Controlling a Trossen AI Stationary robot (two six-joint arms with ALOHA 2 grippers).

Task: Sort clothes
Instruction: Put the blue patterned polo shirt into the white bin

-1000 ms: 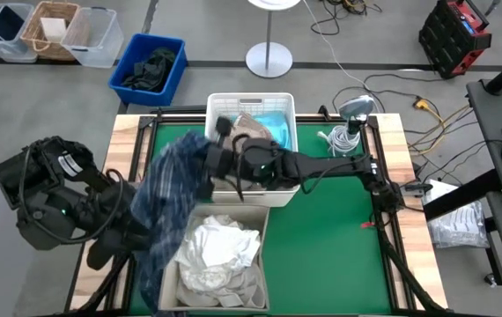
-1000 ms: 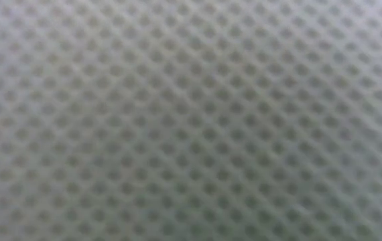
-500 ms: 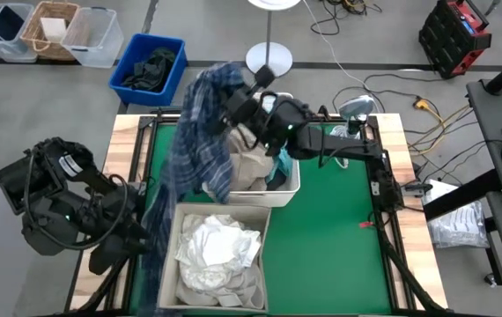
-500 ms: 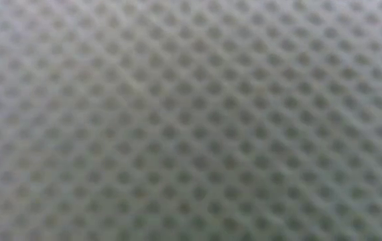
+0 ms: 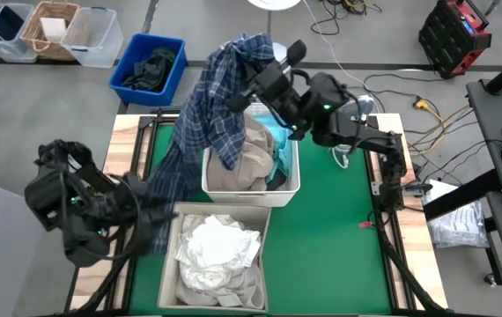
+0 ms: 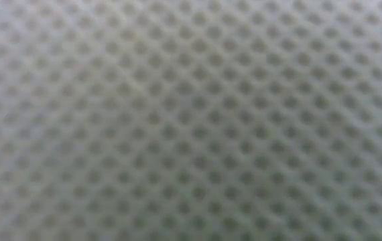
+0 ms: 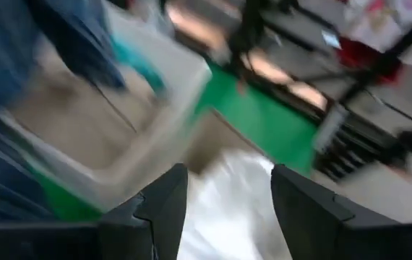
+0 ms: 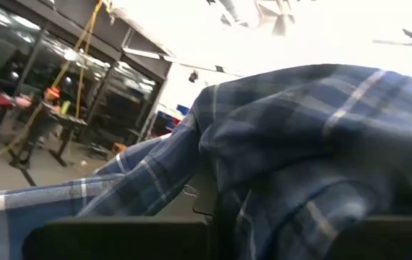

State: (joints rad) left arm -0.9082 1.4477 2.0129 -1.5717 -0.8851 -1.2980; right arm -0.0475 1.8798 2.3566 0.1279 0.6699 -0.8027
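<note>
My right gripper [image 5: 255, 81] is raised over the table's far edge, shut on the blue-and-white plaid shirt [image 5: 203, 114]. The shirt trails in a long band toward the near left. A white basket [image 5: 251, 192] below it holds a beige garment [image 5: 251, 160] and a teal one [image 5: 279, 145]. White clothes [image 5: 220, 251] fill the beige bin [image 5: 170, 269] at the near edge. My left gripper [image 7: 224, 180] stands open at the near left, beside the shirt's lower end, with nothing between its fingers. A grey dotted surface fills the low view. My right gripper pinches a bunched part of the plaid shirt [image 8: 300, 130] near its upper end; the cloth bulges over the fingers and hides the exact spot. The fingers come from the table's right, slanting upward. The shirt hangs below, and its lower end [image 5: 158, 224] reaches beside the beige bin.
A blue bin [image 5: 150, 66] with dark green cloth stands on the floor beyond the far left corner, next to clear boxes and a wicker basket [image 5: 50, 26]. A lamp base [image 5: 269, 60] sits behind the table. Cables [image 5: 348, 132] lie at the far right; bare green mat [image 5: 339, 229] lies to the right.
My right gripper has risen and gone toward the table's far edge with the plaid shirt, tipping upward. The shirt has been lifted higher in a long band above the white basket. My left arm has sunk a little and turned.
</note>
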